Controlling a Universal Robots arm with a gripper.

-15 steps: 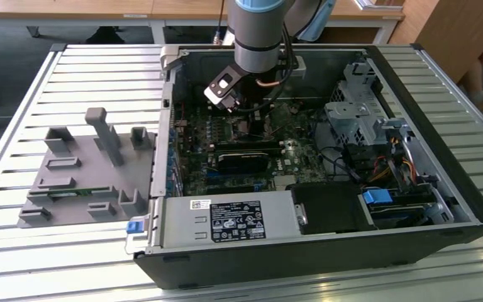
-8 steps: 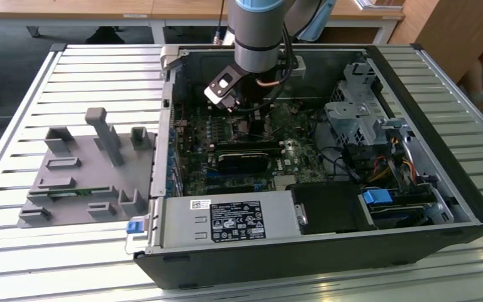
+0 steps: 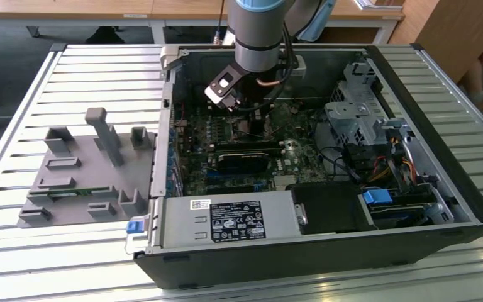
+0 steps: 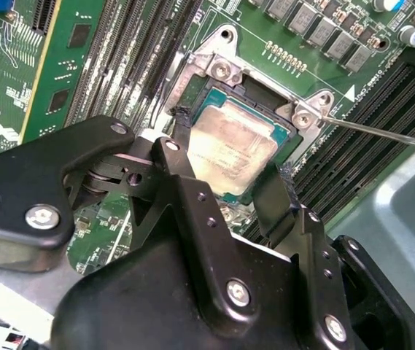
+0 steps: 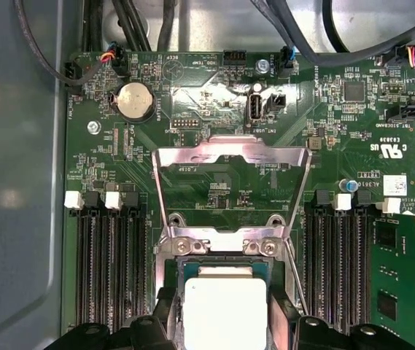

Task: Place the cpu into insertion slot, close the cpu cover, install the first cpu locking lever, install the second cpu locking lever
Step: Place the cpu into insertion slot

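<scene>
Small square silver-grey cpu (image 4: pixel 233 146): at dark, silvery-rimmed insertion slot (image 4: pixel 262 91), seating hidden. Black gripper (image 4: pixel 230 149) open around opp. edges. Thin silvery cpu cover (image 5: pixel 192 154) flipped open.

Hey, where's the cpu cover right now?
In the first wrist view the cpu cover is swung open, hinged just beyond the cpu, with the memory slot banks flanking its hinge end.
</scene>
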